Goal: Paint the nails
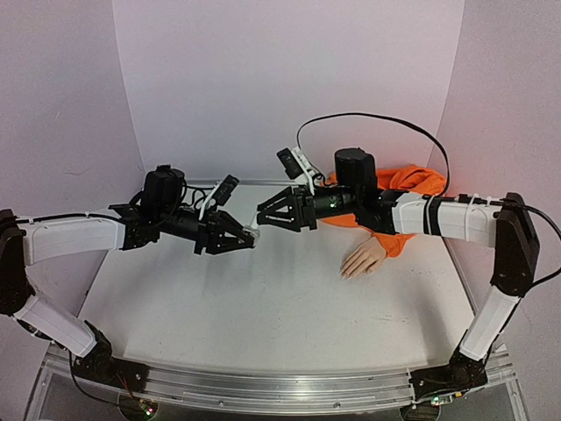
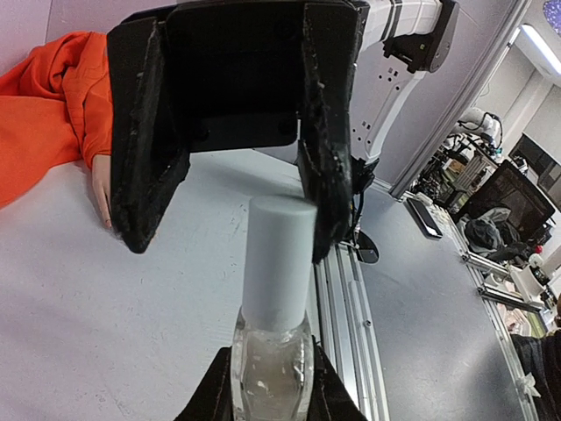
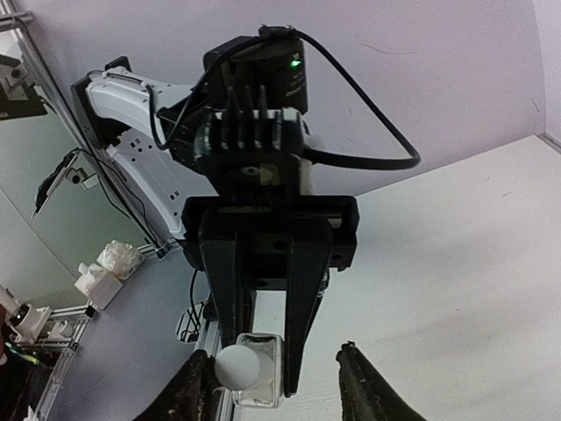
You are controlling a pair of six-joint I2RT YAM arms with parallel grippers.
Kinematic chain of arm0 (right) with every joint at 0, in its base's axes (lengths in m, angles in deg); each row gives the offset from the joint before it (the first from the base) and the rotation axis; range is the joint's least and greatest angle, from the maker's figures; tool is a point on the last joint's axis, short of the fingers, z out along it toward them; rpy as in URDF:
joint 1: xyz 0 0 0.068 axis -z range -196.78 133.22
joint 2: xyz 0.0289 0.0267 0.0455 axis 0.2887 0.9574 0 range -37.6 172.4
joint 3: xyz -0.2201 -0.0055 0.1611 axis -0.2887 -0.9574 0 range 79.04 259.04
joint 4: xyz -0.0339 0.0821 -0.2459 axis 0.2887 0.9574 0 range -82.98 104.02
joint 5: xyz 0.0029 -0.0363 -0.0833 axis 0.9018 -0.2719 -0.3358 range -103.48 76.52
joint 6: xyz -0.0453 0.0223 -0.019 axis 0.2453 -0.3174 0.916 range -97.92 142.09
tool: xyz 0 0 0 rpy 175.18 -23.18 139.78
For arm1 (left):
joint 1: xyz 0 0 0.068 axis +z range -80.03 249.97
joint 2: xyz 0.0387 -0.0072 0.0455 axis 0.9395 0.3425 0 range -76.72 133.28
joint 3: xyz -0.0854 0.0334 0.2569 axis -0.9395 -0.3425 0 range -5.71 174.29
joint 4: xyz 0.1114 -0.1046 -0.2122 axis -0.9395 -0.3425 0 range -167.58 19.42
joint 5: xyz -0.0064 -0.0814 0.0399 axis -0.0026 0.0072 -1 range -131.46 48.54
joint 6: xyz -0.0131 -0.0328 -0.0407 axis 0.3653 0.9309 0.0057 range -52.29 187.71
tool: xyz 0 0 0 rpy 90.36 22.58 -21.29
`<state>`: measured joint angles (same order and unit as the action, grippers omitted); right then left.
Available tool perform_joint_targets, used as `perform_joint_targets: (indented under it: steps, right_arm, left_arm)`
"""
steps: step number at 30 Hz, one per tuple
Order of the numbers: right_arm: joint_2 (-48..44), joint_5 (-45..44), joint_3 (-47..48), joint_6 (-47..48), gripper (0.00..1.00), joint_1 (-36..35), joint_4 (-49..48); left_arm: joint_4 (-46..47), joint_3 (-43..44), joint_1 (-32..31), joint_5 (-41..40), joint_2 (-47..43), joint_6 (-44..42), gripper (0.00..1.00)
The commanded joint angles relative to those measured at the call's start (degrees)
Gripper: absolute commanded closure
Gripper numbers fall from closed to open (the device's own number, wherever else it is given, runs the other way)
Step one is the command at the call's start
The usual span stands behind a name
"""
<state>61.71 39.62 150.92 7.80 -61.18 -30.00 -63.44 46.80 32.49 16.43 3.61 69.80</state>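
My left claw [image 1: 248, 235] is closed on the small clear bottle [image 2: 272, 355], and my right claw [image 1: 266, 217] stands wide around its white cap [image 2: 279, 254]. The nails [image 1: 344, 274], on the mannequin hand [image 1: 364, 257] lying on the table [image 1: 219, 307] well apart, are I think tiny and hard; the smooth cap I should take by its sides, gently.

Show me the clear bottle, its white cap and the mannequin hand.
clear bottle [image 2: 270, 364], left wrist view, glass body.
white cap [image 2: 279, 254], left wrist view, its side.
mannequin hand [image 1: 363, 260], top external view, back of hand.
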Motion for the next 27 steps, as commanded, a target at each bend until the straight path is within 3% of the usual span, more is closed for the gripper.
perform_joint_targets:
  steps: [1, 13, 23, 27]
  right_arm:
    - [-0.12, 6.72, 2.51, -2.55, 0.57, -0.07, -8.57]
    - [2.34, 9.1, 3.38, -3.37, 0.63, -1.1, -10.09]
    - [3.87, 9.73, 3.4, -3.64, 0.98, -2.36, -10.89]
    - [3.95, 7.49, 0.69, -3.45, 1.0, -4.01, -11.6]
  left_arm:
    - [3.41, 3.39, -0.32, 2.41, 0.41, 0.88, 1.0]
    - [3.41, 3.68, -0.32, 3.0, 0.53, 1.18, 1.0]
    - [3.54, 3.52, -0.32, 2.37, -0.25, 1.16, 1.0]
    - [3.5, 2.55, -0.32, -2.1, -3.17, 0.14, 1.0]
